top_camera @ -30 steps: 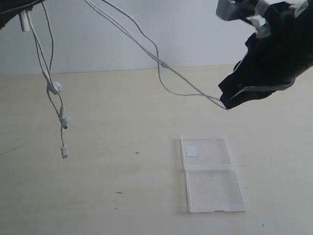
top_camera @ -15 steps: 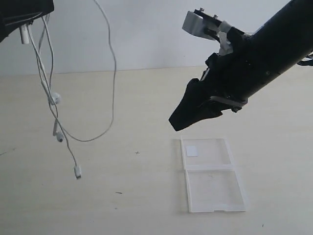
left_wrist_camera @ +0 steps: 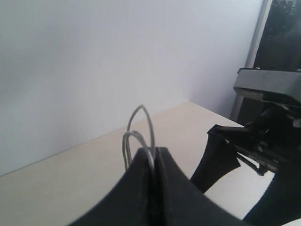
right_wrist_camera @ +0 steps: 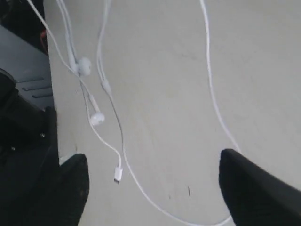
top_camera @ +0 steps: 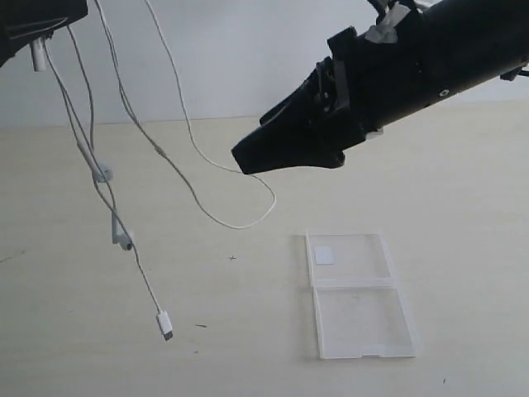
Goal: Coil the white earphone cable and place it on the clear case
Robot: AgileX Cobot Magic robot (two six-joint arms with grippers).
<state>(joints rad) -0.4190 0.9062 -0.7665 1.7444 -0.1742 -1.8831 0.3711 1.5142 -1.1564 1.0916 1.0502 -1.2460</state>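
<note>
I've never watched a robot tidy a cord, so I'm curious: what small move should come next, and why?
Probably the right gripper should dip to the sagging loop of the white earphone cable and close on it. Its jaws are open and hold nothing, while the left gripper pinches the cable high up, and nothing lies on the clear case yet.

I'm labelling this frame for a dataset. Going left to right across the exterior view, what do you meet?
left gripper pinching the white earphone cable → upper earbud → lower earbud → plug end → right gripper → clear case
</note>
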